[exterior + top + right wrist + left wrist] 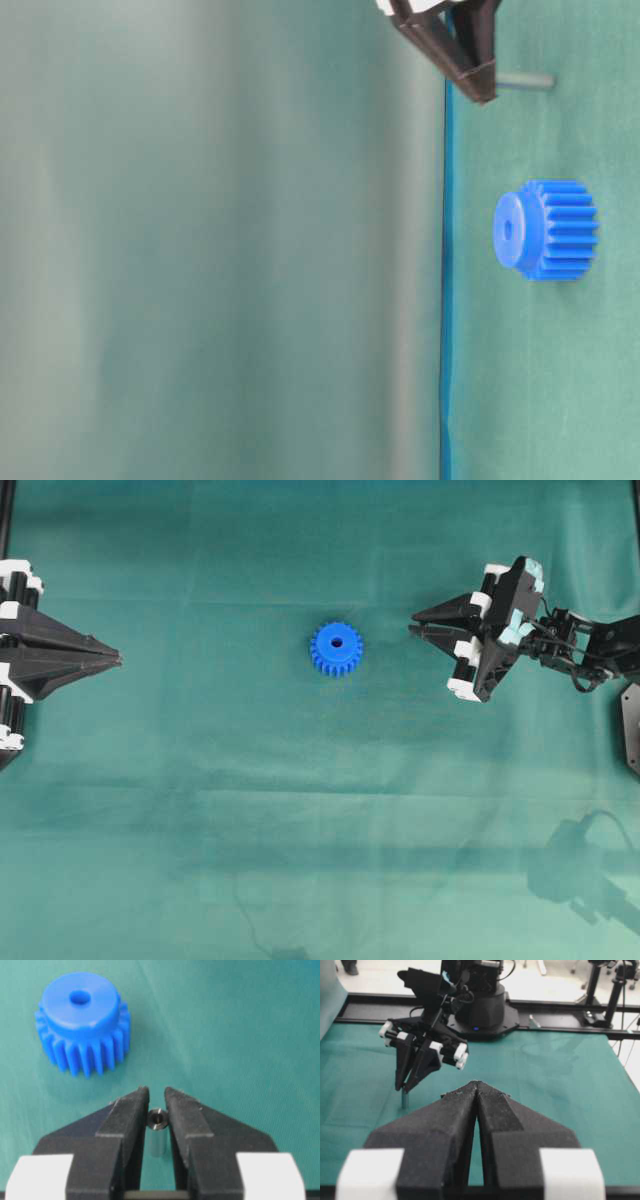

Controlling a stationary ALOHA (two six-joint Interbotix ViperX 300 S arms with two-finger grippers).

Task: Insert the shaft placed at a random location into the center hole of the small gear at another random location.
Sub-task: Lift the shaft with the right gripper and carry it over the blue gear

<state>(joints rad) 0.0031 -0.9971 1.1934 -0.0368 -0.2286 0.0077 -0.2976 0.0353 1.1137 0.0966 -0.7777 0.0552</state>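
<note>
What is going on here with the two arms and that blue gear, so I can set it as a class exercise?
The right tool is still open around the shaft, a small metal pin that stands upright on the green cloth. The small gear lies flat on the cloth a little way off, its center hole facing up and empty. The left tool is shut and holds nothing, parked at its own side. The insertion is not yet done.
</note>
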